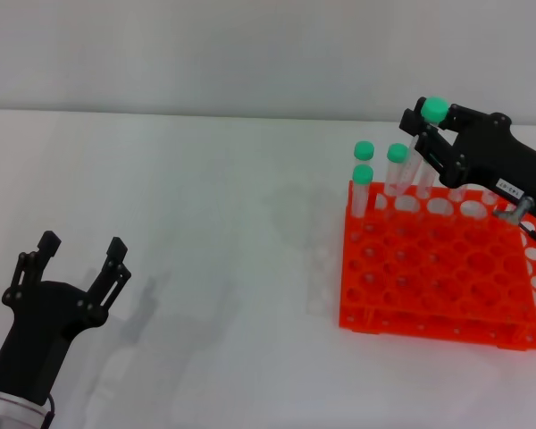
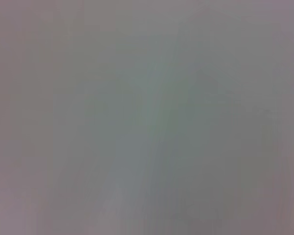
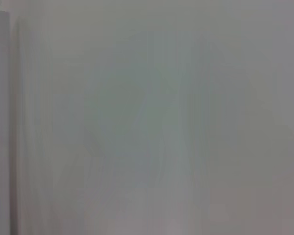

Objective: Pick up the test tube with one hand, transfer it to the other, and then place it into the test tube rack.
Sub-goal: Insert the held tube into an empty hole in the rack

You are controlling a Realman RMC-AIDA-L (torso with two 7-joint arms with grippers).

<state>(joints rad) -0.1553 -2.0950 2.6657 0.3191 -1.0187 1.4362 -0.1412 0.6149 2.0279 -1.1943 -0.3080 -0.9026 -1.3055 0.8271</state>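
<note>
The white bench (image 1: pixel 205 232) stretches wide, and on its right side sits the orange-red test tube rack (image 1: pixel 438 277), with 3 green-capped tubes (image 1: pixel 364 189) standing upright in holes along its far left corner. Over the rack's far edge hangs the right gripper (image 1: pixel 431 134), clenched around the test tube (image 1: pixel 426 152), whose green cap pokes out above the fingers while its clear body tilts down toward the back row of holes. Down at the near left, the left gripper (image 1: pixel 81 254) hovers above the bench, fingers spread and holding nothing.
</note>
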